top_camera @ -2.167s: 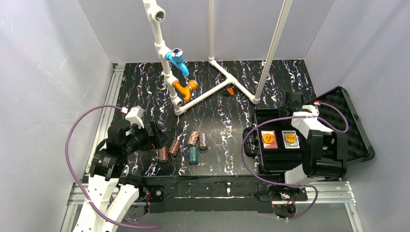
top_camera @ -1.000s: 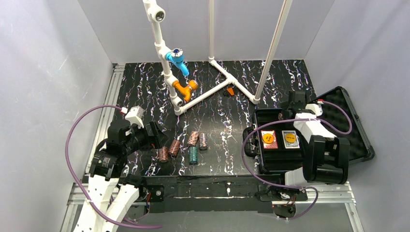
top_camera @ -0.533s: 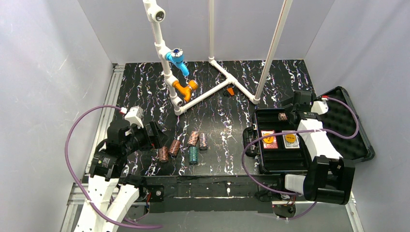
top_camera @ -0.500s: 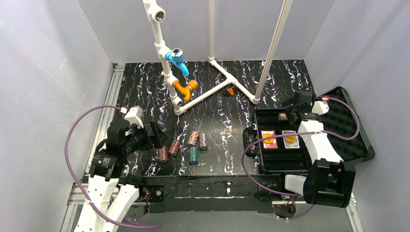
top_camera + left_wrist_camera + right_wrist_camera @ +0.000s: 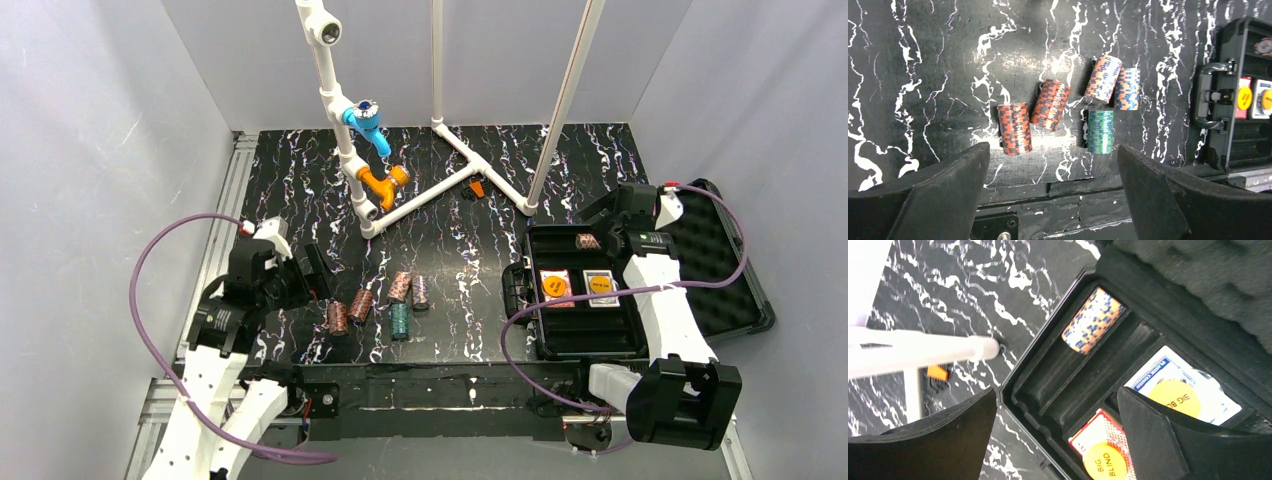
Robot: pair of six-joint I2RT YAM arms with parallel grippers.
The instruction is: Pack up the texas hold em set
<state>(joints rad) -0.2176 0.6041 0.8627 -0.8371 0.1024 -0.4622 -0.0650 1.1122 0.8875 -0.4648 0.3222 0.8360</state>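
Your top view looks steeply down from above the near edge at 6 o'clock, over the whole surface (image 5: 300, 170). The left wrist view looks down on the chip stacks (image 5: 1050, 105), the right closely on the case (image 5: 1048, 390), which both catch.

The black marbled table (image 5: 300, 170) bears five sideways chip stacks (image 5: 362, 305), an open case (image 5: 585, 335) and a white pipe frame (image 5: 425, 198).

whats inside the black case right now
One chip stack lies in the case's far slot. Two card decks sit side by side, each under a yellow big blind disc. The right arm hides the tray's right edge.
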